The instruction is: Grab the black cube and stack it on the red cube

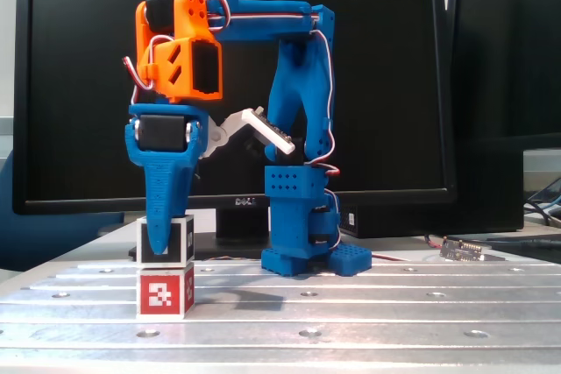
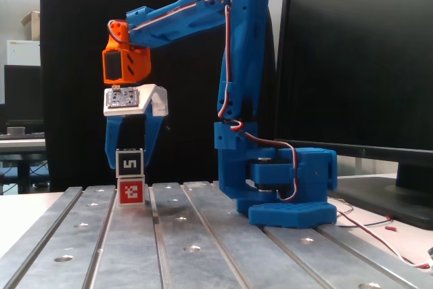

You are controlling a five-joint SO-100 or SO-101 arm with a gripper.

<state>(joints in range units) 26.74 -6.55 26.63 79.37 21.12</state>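
The black cube (image 2: 130, 163) sits upright, its "5" face toward the camera in a fixed view, just above the red cube (image 2: 131, 191). The pincer (image 2: 128, 160), pointing straight down, pinches the black cube between its fingers. The red cube rests on the slotted metal surface (image 2: 203, 241); a monitor (image 1: 368, 85) stands behind.

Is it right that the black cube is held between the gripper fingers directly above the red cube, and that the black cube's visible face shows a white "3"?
Not quite. The black cube, between the fingers of the gripper above the red cube, shows a white "5", not a "3", as a fixed view makes plain. The rest stands.
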